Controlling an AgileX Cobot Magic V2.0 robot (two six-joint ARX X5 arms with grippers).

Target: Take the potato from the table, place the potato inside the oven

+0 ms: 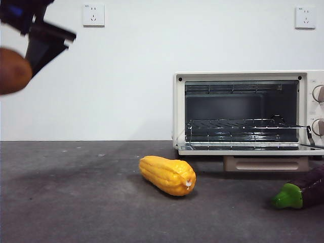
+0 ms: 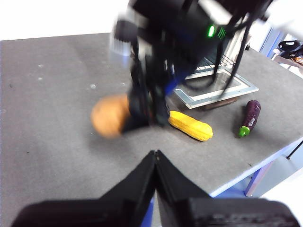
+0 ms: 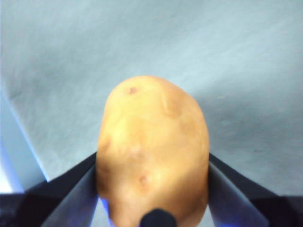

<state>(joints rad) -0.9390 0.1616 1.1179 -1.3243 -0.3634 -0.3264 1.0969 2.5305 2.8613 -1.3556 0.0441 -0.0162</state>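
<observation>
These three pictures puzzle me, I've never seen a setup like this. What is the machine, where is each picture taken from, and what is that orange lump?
It is a robot with two arms at a table, each ending in a gripper of two black jaws. One picture comes from a low camera looking level across the table; the other two come from cameras on the arms' wrists. The orange lump is a potato. The right gripper holds it clamped between its jaws, up in the air; the low camera shows it at the picture's left edge. The left gripper is shut and holds nothing. On the table stand an oven with its door open, a yellow ridged vegetable and a purple eggplant.
</observation>
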